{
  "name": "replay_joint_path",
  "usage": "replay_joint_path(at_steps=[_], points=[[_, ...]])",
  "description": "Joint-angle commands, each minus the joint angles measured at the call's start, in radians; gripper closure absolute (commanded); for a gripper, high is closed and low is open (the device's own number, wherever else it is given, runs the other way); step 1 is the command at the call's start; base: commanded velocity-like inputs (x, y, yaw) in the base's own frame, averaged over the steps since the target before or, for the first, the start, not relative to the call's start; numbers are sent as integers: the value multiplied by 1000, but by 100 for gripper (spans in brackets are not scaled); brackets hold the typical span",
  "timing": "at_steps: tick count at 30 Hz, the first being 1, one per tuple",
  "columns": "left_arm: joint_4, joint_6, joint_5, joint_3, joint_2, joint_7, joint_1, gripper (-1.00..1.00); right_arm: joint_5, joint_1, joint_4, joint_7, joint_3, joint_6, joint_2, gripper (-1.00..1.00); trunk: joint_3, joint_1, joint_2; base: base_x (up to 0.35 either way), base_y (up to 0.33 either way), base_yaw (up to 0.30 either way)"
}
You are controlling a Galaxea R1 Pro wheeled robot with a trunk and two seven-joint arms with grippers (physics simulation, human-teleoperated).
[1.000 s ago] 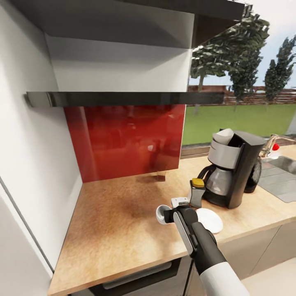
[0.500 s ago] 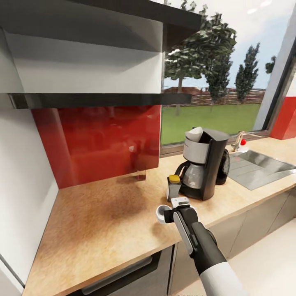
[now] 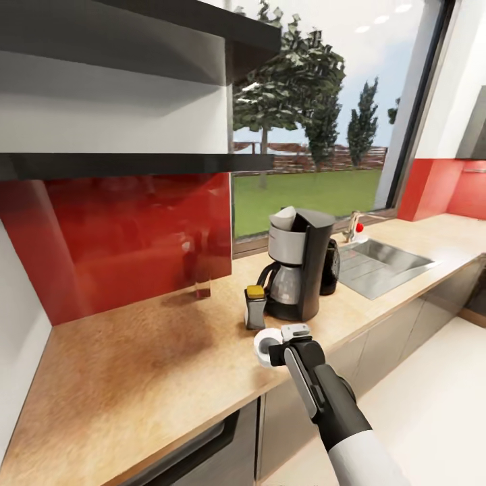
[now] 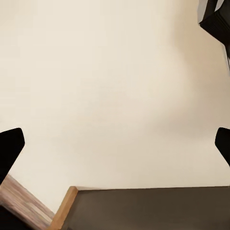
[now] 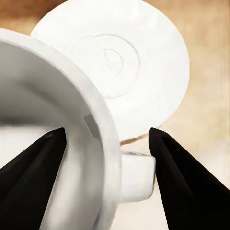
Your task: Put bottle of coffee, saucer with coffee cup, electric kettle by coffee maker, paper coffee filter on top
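My right gripper [image 3: 274, 352] is shut on the rim of the white coffee cup [image 3: 263, 339], holding it over the counter. In the right wrist view the cup [image 5: 48, 96] hangs above the white saucer [image 5: 120, 57], and my right gripper [image 5: 108, 177] has the cup's wall between its dark fingers [image 5: 184, 187]. Just behind stands the black coffee maker [image 3: 300, 270] with a paper filter [image 3: 283, 217] on top. The yellow-lidded coffee bottle [image 3: 255, 307] is at its left, and the dark kettle [image 3: 330, 266] is behind its right side. My left gripper [image 4: 115, 143] is open over pale floor.
A steel sink [image 3: 381, 260] with a faucet [image 3: 356, 228] lies right of the coffee maker. A dark shelf [image 3: 121, 162] overhangs the red backsplash [image 3: 121, 243]. A small glass [image 3: 202, 287] stands by the backsplash. Open floor [image 3: 432, 405] lies to the right.
The camera has swung right, so the counter and coffee maker slid left in the picture. The cup in my right gripper now hangs over the saucer, close to the coffee bottle.
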Motion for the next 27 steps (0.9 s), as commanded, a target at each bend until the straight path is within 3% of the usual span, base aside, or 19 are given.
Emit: replay_joint_path(at_steps=[1, 7, 27], points=[[2, -6, -11, 8, 0, 3, 0, -100, -11, -1, 0, -9, 1, 3, 0, 100, -1, 0, -1, 78, 0, -288], [1, -4, -10, 8, -1, 6, 0, -100, -10, -1, 0, -9, 1, 3, 0, 100, -1, 0, -1, 227, 0, -204], [1, -4, -11, 10, -1, 4, 0, -100, -10, -1, 1, -9, 0, 3, 0, 100, -1, 0, -1, 67, 28, -5]])
